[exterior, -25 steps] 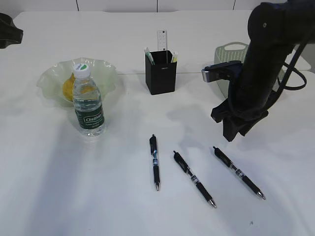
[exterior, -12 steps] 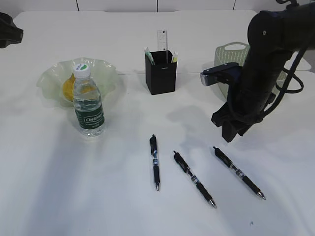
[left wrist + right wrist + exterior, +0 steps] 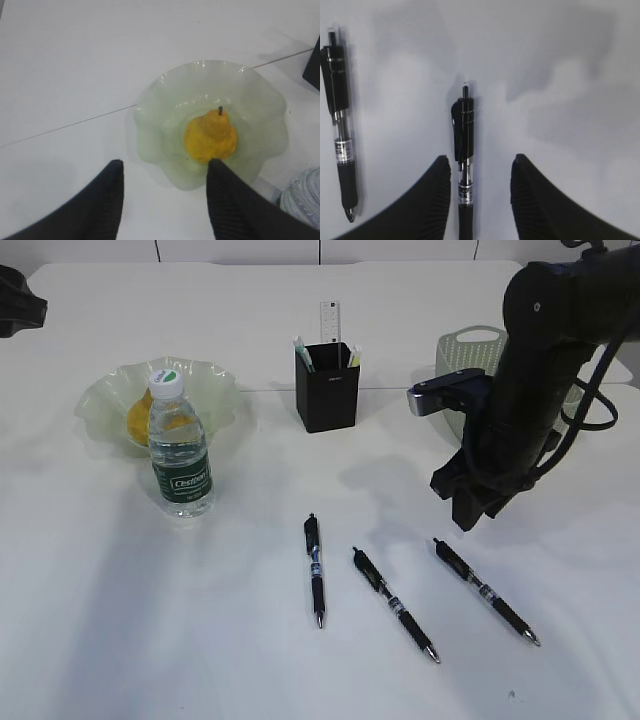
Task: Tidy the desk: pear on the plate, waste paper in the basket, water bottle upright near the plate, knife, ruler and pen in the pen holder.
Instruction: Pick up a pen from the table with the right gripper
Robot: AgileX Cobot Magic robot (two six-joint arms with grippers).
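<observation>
Currently the table [image 3: 120,640] is mostly sorted: pear [image 3: 210,137] on plate [image 3: 165,100], bottle [image 3: 180,450] upright beside it. Right gripper [image 3: 480,190] hangs over the rightmost pen [image 3: 485,590], fingers spread, empty. Risk: the pen sits off-centre, near one finger, and may roll. Only the right wrist view shows that. Left gripper [image 3: 162,200]: spread, empty.

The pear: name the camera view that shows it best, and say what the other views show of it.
The left wrist view: the pear lies whole and unblocked in the plate, stem visible. In the exterior view the water bottle hides most of it, leaving a yellow patch. The right wrist view shows none of it.
</observation>
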